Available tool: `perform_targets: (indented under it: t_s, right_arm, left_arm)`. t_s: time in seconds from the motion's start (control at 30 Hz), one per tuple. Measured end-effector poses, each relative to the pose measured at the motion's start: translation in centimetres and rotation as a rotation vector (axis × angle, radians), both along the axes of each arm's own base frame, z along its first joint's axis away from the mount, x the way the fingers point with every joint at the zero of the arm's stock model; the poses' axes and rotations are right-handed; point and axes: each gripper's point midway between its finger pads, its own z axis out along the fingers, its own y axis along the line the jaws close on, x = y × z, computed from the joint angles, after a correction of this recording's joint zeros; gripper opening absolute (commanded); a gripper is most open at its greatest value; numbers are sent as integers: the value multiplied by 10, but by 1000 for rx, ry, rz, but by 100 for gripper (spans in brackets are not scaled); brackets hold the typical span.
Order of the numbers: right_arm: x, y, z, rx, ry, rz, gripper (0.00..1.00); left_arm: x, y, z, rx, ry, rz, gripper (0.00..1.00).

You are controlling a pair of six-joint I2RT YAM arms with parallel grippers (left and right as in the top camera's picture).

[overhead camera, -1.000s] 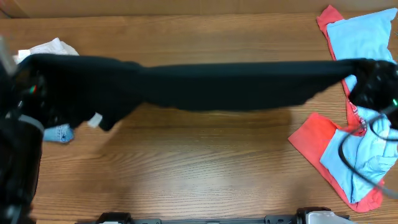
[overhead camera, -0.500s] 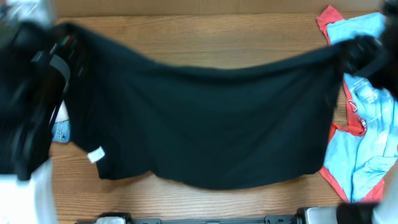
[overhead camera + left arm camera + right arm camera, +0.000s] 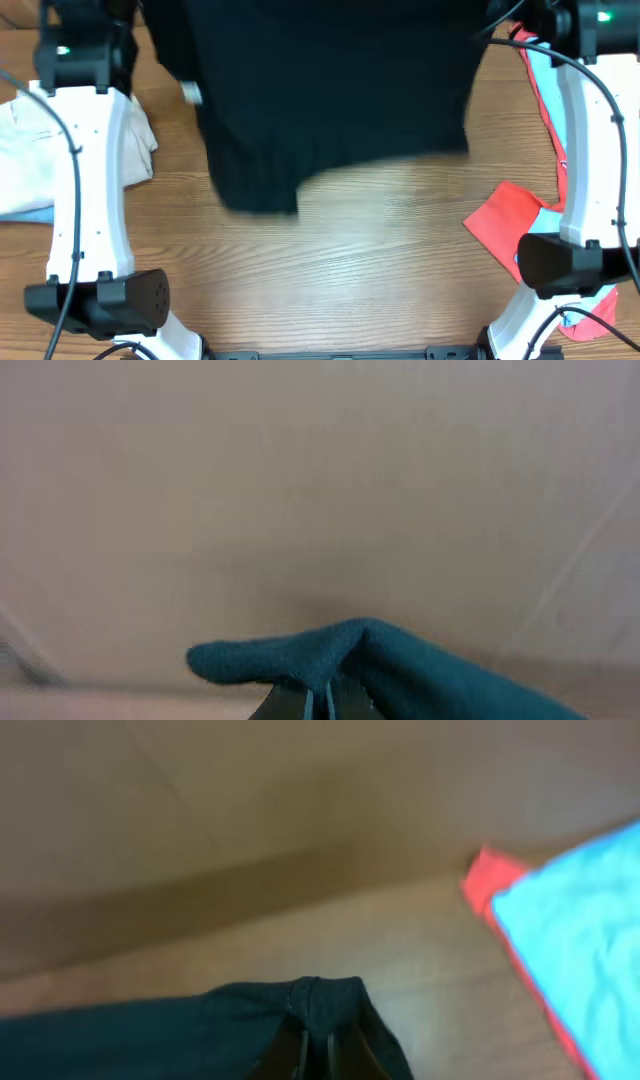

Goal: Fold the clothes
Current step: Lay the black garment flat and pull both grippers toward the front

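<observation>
Black garment (image 3: pixel 330 90) hangs spread over the far half of the worktop (image 3: pixel 350 270), its lower edge blurred. White cloth (image 3: pixel 30 150) lies at the left. Red-and-blue clothes (image 3: pixel 505 215) lie at the right, partly hidden by the right arm (image 3: pixel 585 130). That arm and the left arm (image 3: pixel 85 170) reach far. Left fingers (image 3: pixel 316 706) and right fingers (image 3: pixel 318 1058) each clamp a gathered edge.

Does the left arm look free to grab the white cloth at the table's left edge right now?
Probably not: the left gripper is shut on the black garment; the white cloth itself lies uncovered.
</observation>
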Motion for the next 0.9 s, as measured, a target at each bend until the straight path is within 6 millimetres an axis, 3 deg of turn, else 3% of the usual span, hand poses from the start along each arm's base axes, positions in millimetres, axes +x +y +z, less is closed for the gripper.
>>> perform_targets:
  t_s: [0.1, 0.2, 0.27, 0.33, 0.43, 0.5, 0.53, 0.57, 0.67, 0.77, 0.83, 0.9]
  right_arm:
    - [-14, -3, 38, -3, -84, -10, 4]
    - [-39, -11, 56, -8, -89, -30, 4]
    - [-52, -19, 51, -14, -48, -46, 4]
    - [-63, -28, 36, -22, 26, -71, 4]
    - [-70, -38, 3, -31, 146, -97, 4]
    - [-74, -41, -28, -36, 254, -103, 4]
    - [-75, -41, -47, -37, 317, -104, 4]
    - [-76, -42, -58, -39, 349, -104, 4]
    - [-83, -41, -110, -43, 505, -97, 4]
    - [-96, -38, -159, -32, 646, -83, 4]
    - [-105, -35, -191, -18, 726, -71, 4]
    - [-117, -33, -218, -9, 800, -64, 4]
  left_arm:
    - [-26, 1, 63, 5, -121, -17, 4]
    - [-64, -9, 101, 6, -162, -66, 4]
    - [-90, -19, 101, 0, -109, -117, 4]
    - [-107, -28, 80, -19, 3, -159, 4]
    - [-118, -40, 16, -65, 263, -206, 4]
    - [-114, -51, -39, -94, 462, -235, 4]
    - [-109, -57, -81, -106, 604, -250, 4]
    - [-108, -59, -99, -112, 663, -256, 4]
    - [-100, -73, -198, -138, 977, -280, 4]
    - [-108, -84, -280, -140, 1226, -304, 4]
    - [-120, -90, -317, -136, 1344, -319, 4]
    - [-136, -96, -339, -129, 1436, -335, 4]
